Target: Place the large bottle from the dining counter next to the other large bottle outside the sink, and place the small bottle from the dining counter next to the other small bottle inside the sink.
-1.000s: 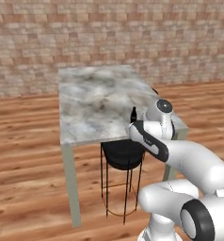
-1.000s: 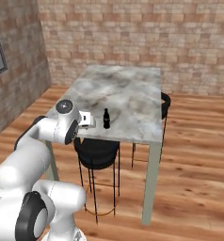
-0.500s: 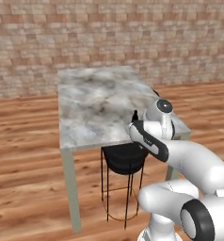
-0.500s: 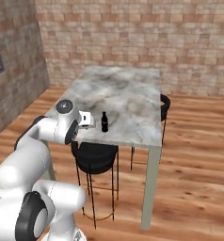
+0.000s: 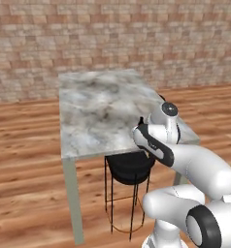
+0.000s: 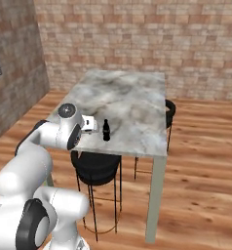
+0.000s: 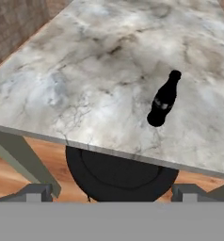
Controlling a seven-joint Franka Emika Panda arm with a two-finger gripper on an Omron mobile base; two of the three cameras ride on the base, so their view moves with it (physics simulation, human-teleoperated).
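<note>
Near the counter (image 6: 137, 93) edge, small bottle (image 6: 106, 130) stands upright; gripper (image 6: 91, 124) still well short of it, jaws wide apart, empty. Suggest centring on the body below the neck, approaching level, then closing.

No legible text or labels anywhere.

The counter (image 7: 85, 70) top lies bare around the black bottle (image 7: 163, 100), which stands upright near the front edge, at one o'clock from the gripper (image 7: 111, 193) (jaws spread wide, apart from it). A black stool (image 7: 118, 176) sits under the edge, at twelve o'clock, below the gripper's line.
</note>
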